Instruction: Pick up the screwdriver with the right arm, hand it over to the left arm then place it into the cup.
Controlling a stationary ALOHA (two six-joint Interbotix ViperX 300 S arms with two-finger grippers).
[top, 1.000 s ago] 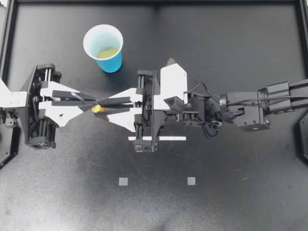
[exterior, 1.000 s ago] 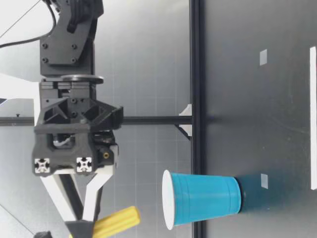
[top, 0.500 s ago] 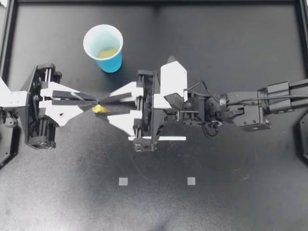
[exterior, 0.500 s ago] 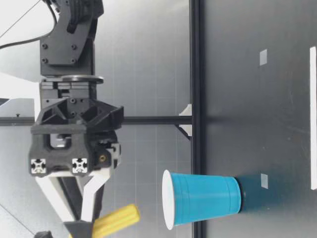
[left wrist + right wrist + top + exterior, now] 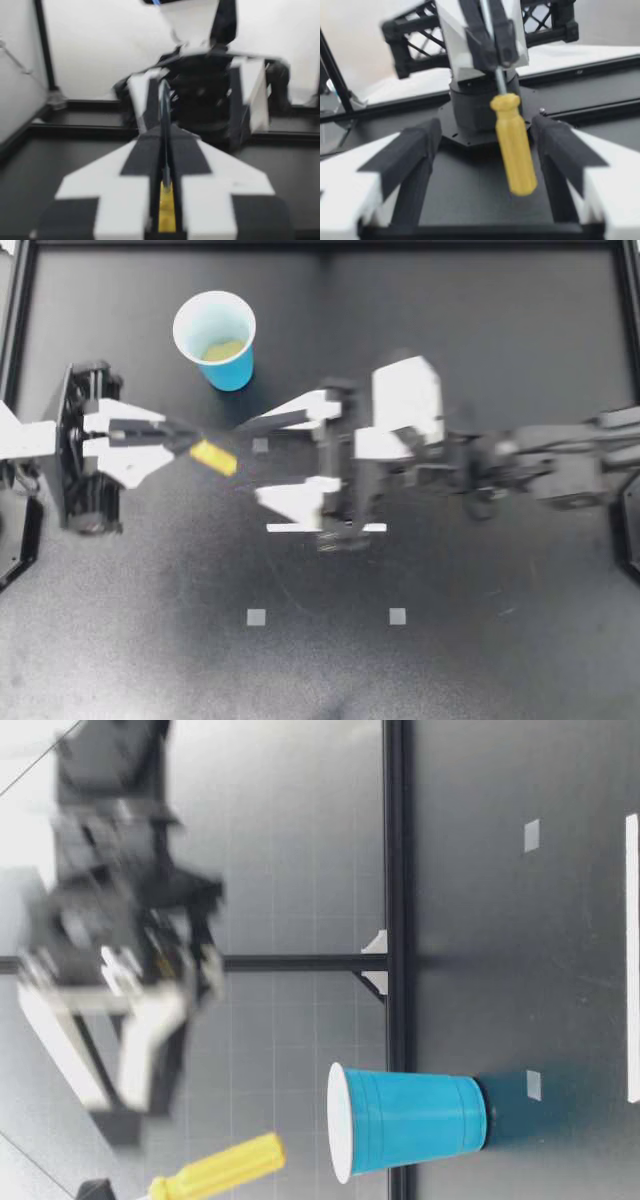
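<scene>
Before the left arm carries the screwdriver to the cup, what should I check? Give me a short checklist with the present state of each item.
1. Left gripper shut on the screwdriver: ok.
2. Right gripper open and not touching the screwdriver: ok.
3. Blue cup upright, mouth uncovered: ok.
4. Nothing on the table between screwdriver and cup: ok.
5. Cup empty inside: cannot tell; a yellowish patch shows at its bottom.
</scene>
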